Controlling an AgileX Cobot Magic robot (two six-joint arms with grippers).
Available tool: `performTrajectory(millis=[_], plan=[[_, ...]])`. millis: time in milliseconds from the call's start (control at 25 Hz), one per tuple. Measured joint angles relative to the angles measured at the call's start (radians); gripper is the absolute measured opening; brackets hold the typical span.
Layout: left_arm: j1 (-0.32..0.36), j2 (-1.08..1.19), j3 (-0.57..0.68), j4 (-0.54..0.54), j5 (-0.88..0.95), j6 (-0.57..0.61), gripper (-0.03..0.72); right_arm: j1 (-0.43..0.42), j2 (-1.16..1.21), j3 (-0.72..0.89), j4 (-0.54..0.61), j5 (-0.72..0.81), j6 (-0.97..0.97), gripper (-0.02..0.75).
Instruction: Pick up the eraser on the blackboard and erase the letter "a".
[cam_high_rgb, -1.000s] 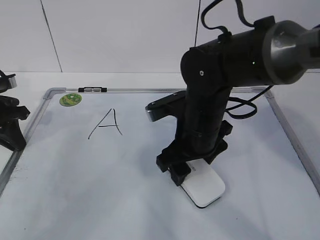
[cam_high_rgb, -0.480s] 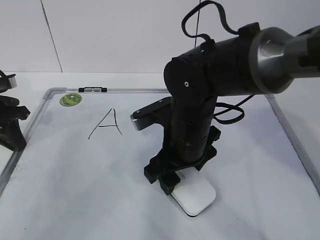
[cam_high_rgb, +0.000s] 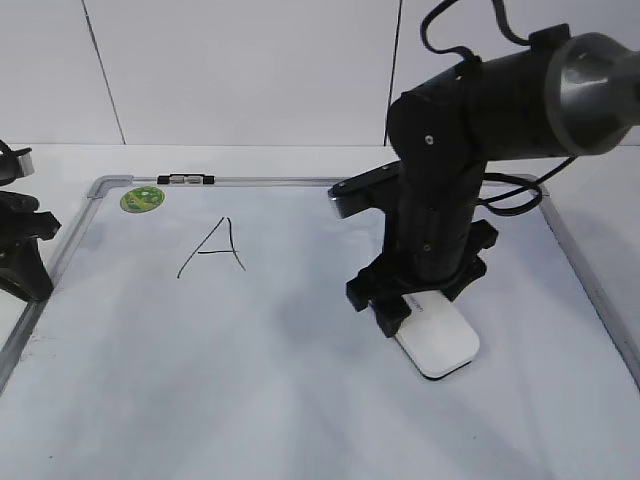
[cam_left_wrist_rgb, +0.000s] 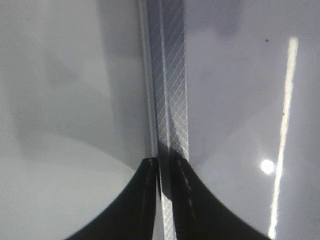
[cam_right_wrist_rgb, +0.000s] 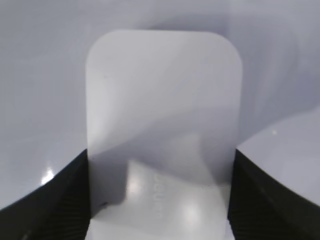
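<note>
Lower right of the exterior frame, right gripper (cam_high_rgb: 418, 312): pointing down, its two fingers clamped against the long sides of the eraser (cam_high_rgb: 438, 340).
Eraser: white, rounded corners, lying flat on the blackboard (cam_high_rgb: 300, 400); in the right wrist view (cam_right_wrist_rgb: 162, 130) it fills the centre, faint grey lettering near the bottom.
Letter "a": not visible; only an angular capital "A" (cam_high_rgb: 213, 249) shows, upper left of the board.
Green sticker (cam_high_rgb: 141, 198): top left corner of the board.
Left gripper (cam_high_rgb: 20, 250): far left edge, beside the board frame (cam_left_wrist_rgb: 167, 90); fingers (cam_left_wrist_rgb: 185, 200) nearly together astride the frame, exact grip unclear.
</note>
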Motion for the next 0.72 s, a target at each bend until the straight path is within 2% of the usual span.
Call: performTrajectory(millis=[200, 400, 600, 720], plan=[[0.000, 0.000, 0.000, 0.000, 0.000, 0.000, 0.073, -0.095, 0.000, 0.000, -0.016, -0.006, 0.002, 0.573], [0.000, 0.000, 0.000, 0.000, 0.000, 0.000, 0.073, -0.111, 0.000, 0.000, -0.009, -0.006, 0.002, 0.573], [0.000, 0.000, 0.000, 0.004, 0.000, 0.000, 0.073, -0.061, 0.000, -0.002, 0.017, -0.006, -0.031, 0.573], [0.000, 0.000, 0.000, 0.004, 0.000, 0.000, 0.073, 0.015, 0.000, -0.002, 0.044, -0.001, -0.038, 0.573]])
